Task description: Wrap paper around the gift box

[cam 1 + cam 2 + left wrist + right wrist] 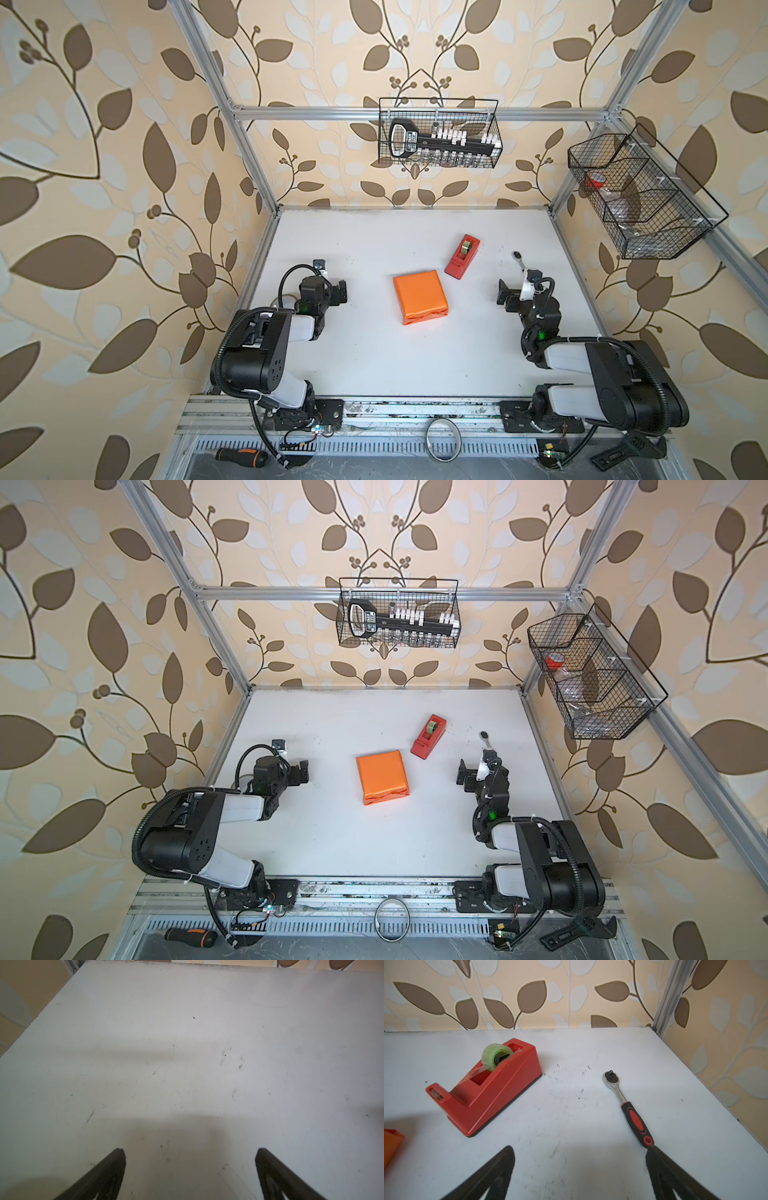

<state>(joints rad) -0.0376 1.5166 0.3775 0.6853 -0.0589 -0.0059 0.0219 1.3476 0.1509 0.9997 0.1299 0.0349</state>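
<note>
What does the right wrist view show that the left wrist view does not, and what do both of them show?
Only the right wrist view: the red tape dispenser, the ratchet wrench and a corner of the orange-wrapped gift box. Only the left wrist view: nothing but a scuffed stretch of table. Both: the white table, leaf wallpaper, and an open, empty end effector, namely the left end effector and the right end effector.

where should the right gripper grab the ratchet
Probably grip the ratchet by its red-and-black handle from straight above, jaws across its narrow width: it lies flat on the table, and the handle is its longest, thickest part. The open right gripper is nearest.
</note>
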